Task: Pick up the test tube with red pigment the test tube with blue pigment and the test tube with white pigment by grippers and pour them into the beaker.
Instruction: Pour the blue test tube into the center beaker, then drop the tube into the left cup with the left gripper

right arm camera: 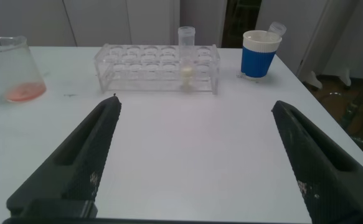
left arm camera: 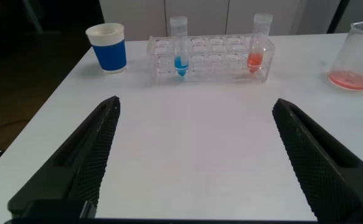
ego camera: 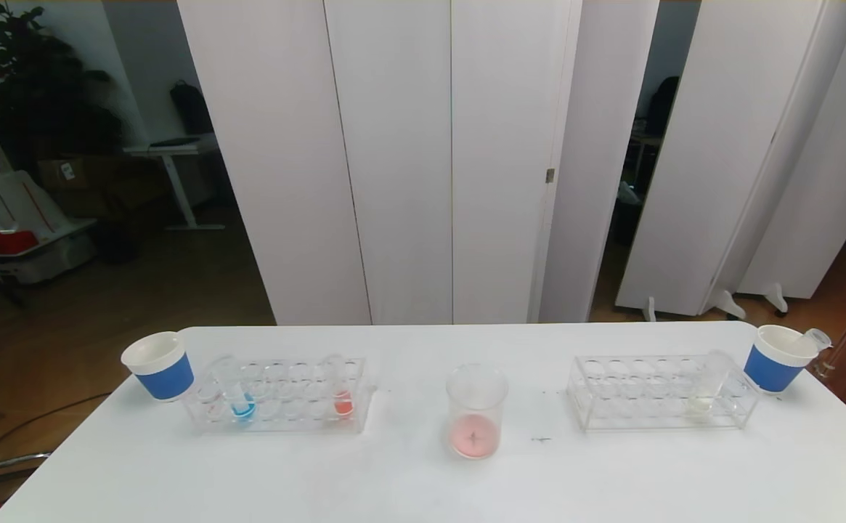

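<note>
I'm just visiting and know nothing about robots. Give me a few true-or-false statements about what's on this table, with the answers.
1. The beaker already has pinkish-red liquid at its bottom. True.
2. The blue tube and the red tube stand in the same rack. True.
3. The whitish tube lies flat on the table. False: it stands in the rack on the right.
4. The left gripper is clamped on the blue tube. False: its jaws stand open, short of the rack.
5. A tube sticks out of the right-hand blue cup. True.
</note>
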Tool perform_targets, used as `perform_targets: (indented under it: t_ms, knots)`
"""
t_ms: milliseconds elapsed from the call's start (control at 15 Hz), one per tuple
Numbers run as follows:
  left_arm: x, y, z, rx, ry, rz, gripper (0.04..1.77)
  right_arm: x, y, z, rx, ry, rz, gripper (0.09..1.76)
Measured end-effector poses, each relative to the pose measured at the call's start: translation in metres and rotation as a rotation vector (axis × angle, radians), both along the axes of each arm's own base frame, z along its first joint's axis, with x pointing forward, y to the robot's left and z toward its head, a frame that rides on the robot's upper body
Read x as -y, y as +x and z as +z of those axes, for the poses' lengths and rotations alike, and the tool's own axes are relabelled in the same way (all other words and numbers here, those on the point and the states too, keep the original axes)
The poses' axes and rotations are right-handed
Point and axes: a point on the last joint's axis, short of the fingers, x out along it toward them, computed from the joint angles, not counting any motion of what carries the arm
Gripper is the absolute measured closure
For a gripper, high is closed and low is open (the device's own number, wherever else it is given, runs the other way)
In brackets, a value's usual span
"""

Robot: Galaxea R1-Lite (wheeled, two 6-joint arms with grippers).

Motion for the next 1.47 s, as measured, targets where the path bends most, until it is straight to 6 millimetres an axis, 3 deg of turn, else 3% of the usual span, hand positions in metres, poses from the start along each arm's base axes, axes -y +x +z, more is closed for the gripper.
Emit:
perform_targets:
  t_ms: [1000, 1200, 1467]
  knots:
    - [0.0, 0.0, 0.001, 0.009, -0.011, 0.003, 0.06, 0.0, 0.0, 0.0, 0.0, 0.0, 0.0, 0.11]
    - [0.0, -0.006, 0.018, 0.047, -0.015, 0.005, 0.06, 0.0, 0.0, 0.0, 0.0, 0.0, 0.0, 0.11]
    - [0.0, -0.013, 0.062, 0.094, -0.026, -0.001, 0.06, 0.0, 0.0, 0.0, 0.0, 0.0, 0.0, 0.11]
